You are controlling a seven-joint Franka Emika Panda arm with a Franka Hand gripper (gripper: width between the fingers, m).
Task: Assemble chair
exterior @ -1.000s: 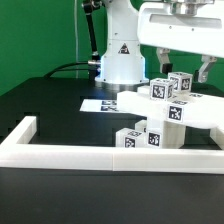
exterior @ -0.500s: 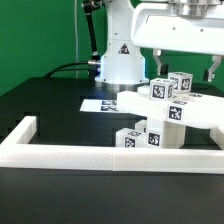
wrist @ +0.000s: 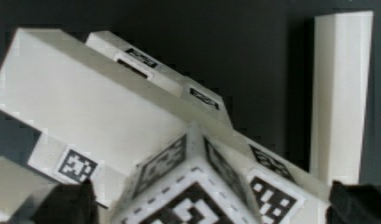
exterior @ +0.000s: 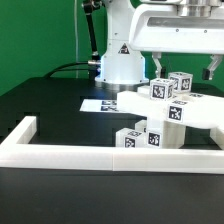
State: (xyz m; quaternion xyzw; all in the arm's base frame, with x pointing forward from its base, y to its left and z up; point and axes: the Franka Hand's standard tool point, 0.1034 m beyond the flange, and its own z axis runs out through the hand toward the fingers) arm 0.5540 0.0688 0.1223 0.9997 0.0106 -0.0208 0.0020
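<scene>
Claw [exterior: 184, 66]: jaws spread wide, empty, poised directly above the chair [exterior: 165, 112]. Chair: white tagged blocks stacked on the black tabletop [exterior: 50, 105], just behind the long white border frame [exterior: 100, 152]. Marker board [exterior: 100, 104]: flat, beside the chair toward the exterior view's left. Open tabletop lies farther left.

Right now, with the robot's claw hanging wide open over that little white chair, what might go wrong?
1. The half-built chair stands as a stack of blocky pieces. If the open gripper comes down off-centre, a finger might knock the top blocks askew.
2. The chair sits close to the white border frame, so a nudge could jam it against the frame.
3. In the wrist view the chair fills much of the picture, so the fingers may be hard to line up.
</scene>
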